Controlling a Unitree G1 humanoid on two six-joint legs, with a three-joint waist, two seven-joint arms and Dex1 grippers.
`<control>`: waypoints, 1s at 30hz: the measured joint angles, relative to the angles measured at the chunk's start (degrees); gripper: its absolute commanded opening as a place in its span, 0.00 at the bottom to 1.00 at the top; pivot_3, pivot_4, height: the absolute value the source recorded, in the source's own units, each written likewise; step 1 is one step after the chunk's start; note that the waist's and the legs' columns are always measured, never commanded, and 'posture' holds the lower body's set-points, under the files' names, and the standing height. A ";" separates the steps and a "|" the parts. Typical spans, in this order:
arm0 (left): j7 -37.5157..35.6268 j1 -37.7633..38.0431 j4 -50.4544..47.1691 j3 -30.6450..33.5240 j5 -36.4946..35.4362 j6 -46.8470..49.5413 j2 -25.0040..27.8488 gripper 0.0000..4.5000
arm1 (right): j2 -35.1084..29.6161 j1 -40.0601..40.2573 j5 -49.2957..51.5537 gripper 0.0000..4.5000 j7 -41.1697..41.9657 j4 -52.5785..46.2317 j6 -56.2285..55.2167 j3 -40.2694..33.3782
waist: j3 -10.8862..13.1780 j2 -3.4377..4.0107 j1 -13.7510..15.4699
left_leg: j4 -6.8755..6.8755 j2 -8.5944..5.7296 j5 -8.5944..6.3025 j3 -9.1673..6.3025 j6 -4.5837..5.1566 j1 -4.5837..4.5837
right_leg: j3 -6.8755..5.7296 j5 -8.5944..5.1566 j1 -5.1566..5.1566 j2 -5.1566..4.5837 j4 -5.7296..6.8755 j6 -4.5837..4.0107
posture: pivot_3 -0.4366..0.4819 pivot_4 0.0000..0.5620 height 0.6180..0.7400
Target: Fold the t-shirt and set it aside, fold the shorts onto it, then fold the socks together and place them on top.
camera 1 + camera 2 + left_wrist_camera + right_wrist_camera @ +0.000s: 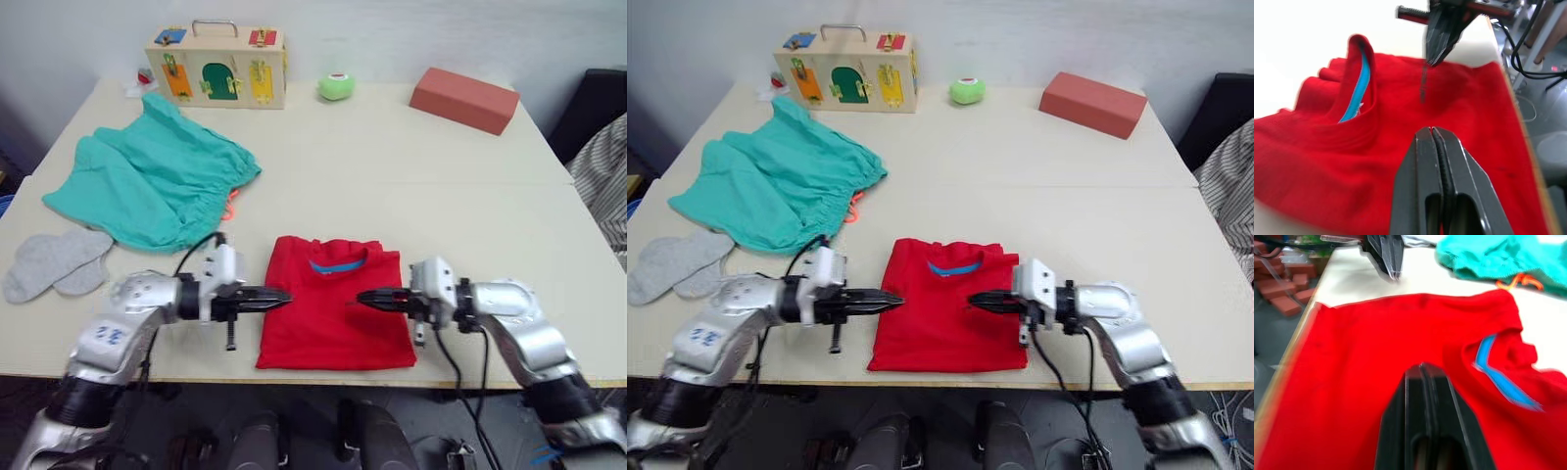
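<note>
Shirt [333,304] lies folded at our table's [411,176] near edge; our left gripper [277,296] and right gripper [367,298] hover over it, fingers pressed together, holding nothing.

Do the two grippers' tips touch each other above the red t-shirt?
Apart. Left eye view shows red t-shirt between left gripper and right gripper.

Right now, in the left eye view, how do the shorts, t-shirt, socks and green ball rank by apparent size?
1. shorts
2. t-shirt, folded
3. socks
4. green ball, farthest away, so it looks smaller still
</note>
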 measured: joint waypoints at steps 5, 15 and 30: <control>0.14 -2.75 7.87 -3.77 5.69 -4.57 -3.26 0.01 | 3.75 -5.81 -6.94 0.00 -0.98 12.98 -7.53 2.80 | 0.00 0.00 0.03 | 0.08 0.10 0.02 -0.04 0.01 -0.13 | 0.06 0.00 -0.08 -0.03 0.08 0.00 | 0.48 0.27 1.00; 8.39 -7.73 20.13 -0.40 10.14 -9.26 -8.66 0.01 | 8.43 -16.14 -13.29 0.00 -14.53 32.65 -15.68 -0.87 | 0.00 0.01 -1.00 | 0.36 0.08 0.04 -0.17 0.01 -0.11 | 0.00 0.00 -0.03 -0.19 0.34 0.00 | 0.48 0.27 1.00; 21.05 -9.22 20.92 9.35 5.36 4.98 -15.26 0.01 | 9.14 -18.19 -15.17 0.00 -25.26 39.17 -14.38 -6.52 | -0.01 0.01 -1.43 | 0.34 0.09 0.06 -0.22 0.01 -0.11 | -0.02 0.01 0.01 -0.20 0.46 0.01 | 0.48 0.27 1.00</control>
